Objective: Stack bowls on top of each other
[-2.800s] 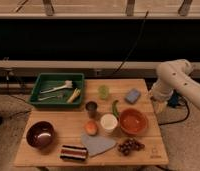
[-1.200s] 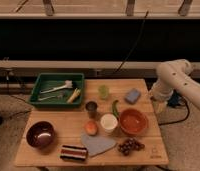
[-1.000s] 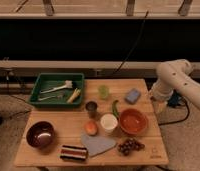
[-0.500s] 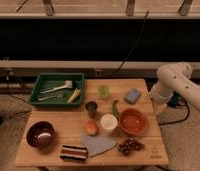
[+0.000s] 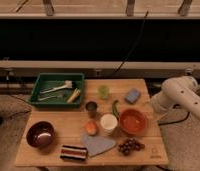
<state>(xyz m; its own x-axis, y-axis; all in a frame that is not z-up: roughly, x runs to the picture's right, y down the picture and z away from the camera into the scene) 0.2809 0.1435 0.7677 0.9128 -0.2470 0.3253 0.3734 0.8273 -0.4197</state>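
The gripper (image 5: 154, 104) is hanging at the right edge of the wooden table (image 5: 68, 122), just beyond the orange bowl (image 5: 132, 121); whether it is spread or closed cannot be told. The orange bowl is sitting upright, mouth facing up, right of centre, just beside a white cup (image 5: 108, 122) and near grapes (image 5: 129, 145). Being round, it is showing no long axis. The maroon bowl (image 5: 40, 134) is sitting upright near the front-left corner, its inside glossy, well apart from the orange bowl. An orange-red fruit is lying between the maroon bowl and the cup.
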